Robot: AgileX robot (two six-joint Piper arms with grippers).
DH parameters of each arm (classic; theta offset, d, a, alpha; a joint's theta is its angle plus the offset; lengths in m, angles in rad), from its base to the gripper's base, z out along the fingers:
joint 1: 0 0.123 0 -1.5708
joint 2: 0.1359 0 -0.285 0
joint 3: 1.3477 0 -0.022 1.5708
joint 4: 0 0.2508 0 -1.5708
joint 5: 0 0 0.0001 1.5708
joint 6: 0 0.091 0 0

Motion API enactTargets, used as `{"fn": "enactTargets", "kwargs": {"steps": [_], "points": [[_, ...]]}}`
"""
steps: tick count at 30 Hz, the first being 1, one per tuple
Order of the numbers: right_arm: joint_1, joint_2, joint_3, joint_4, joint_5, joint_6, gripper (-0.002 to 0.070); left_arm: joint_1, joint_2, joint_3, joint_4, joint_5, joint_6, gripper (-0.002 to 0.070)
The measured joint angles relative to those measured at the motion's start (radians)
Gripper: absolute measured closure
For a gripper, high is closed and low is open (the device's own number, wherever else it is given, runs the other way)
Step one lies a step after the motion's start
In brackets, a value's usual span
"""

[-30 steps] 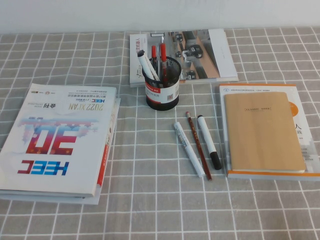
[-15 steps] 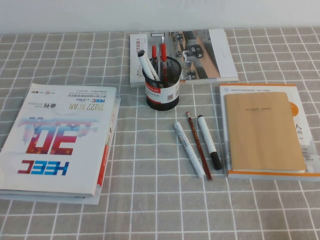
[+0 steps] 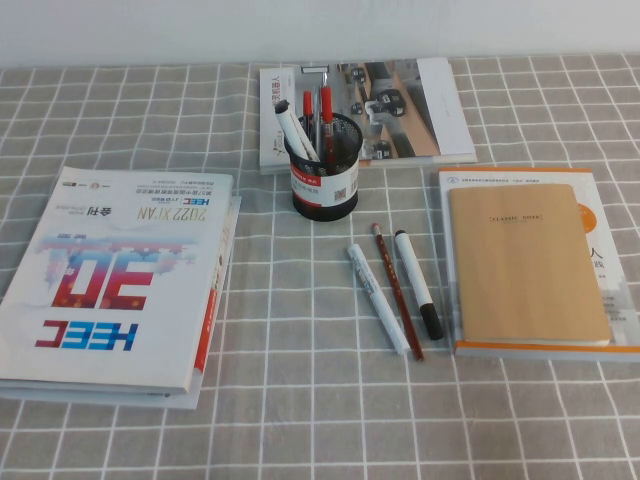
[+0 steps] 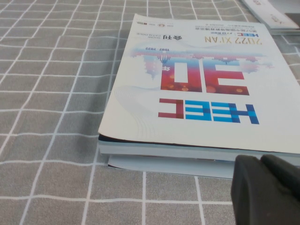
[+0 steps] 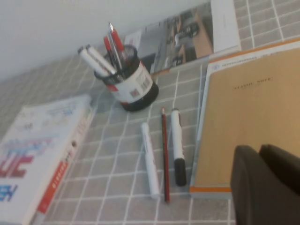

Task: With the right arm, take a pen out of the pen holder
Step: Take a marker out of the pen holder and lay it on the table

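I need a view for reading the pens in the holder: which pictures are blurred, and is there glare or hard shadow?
High view: crisp, even light, faint shadows, no glare on the pen holder. Right wrist view: soft throughout, pens smeared; the shut right gripper is a blur in front of the notebook. Left wrist view: magazine sharp, shut left gripper near its corner out of focus.
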Motion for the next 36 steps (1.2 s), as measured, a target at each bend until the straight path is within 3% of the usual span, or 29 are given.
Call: {"fn": "enactTargets", "kwargs": {"steps": [11,16,26,33,36], "points": [[0.026,0.376,-0.227,-0.014,0.049,-0.187,0.0688,0.000,0.000,0.000,0.000,0.000,0.000,0.0680],[0.196,0.523,-0.301,-0.090,-0.029,-0.155,0.0688,0.000,0.000,0.000,0.000,0.000,0.000,0.0680],[0.611,0.879,-0.469,-0.340,-0.385,-0.053,0.0688,0.000,0.000,0.000,0.000,0.000,0.000,0.0680],[0.714,1.105,-0.636,-0.404,-0.535,-0.130,0.0673,0.000,0.000,0.000,0.000,0.000,0.000,0.0680],[0.727,1.185,-0.694,-0.414,-0.605,-0.178,0.0602,0.000,0.000,0.000,0.000,0.000,0.000,0.0680]]}}
